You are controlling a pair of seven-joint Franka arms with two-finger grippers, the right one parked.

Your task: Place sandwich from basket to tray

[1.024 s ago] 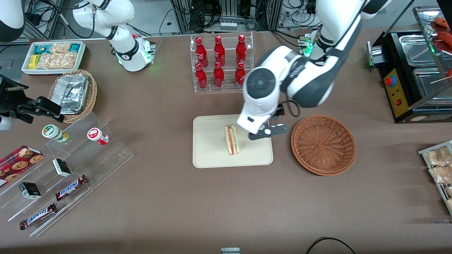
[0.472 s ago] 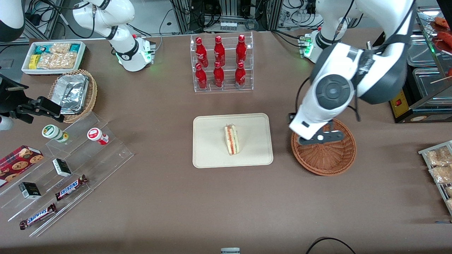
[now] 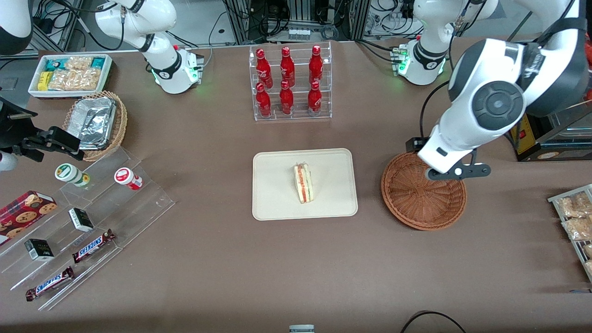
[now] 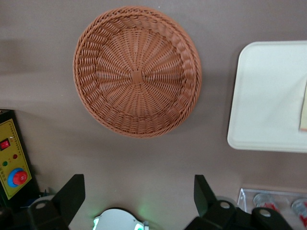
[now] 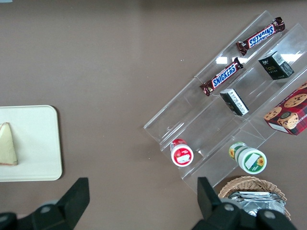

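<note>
The sandwich (image 3: 304, 183), a pale wedge with red and green filling, stands on its edge in the middle of the cream tray (image 3: 277, 203). The reddish-brown wicker basket (image 3: 423, 189) beside the tray has nothing in it. My left gripper (image 3: 455, 172) hangs high over the basket's rim, on the part farther from the front camera. In the left wrist view the gripper (image 4: 138, 196) is open and holds nothing, with the basket (image 4: 136, 72), the tray (image 4: 268, 96) and a sliver of the sandwich (image 4: 303, 108) below it. The right wrist view also shows the sandwich (image 5: 7, 151) on the tray (image 5: 33, 143).
A rack of red cola bottles (image 3: 289, 83) stands farther from the front camera than the tray. A black machine with a yellow control panel (image 3: 518, 122) sits close to my arm. Snack packets (image 3: 576, 217) lie at the working arm's end, acrylic shelves (image 3: 88, 217) at the parked arm's.
My arm has swung away from the tray, across the basket, toward the working arm's end of the table. The sandwich stays where it was on the tray.
</note>
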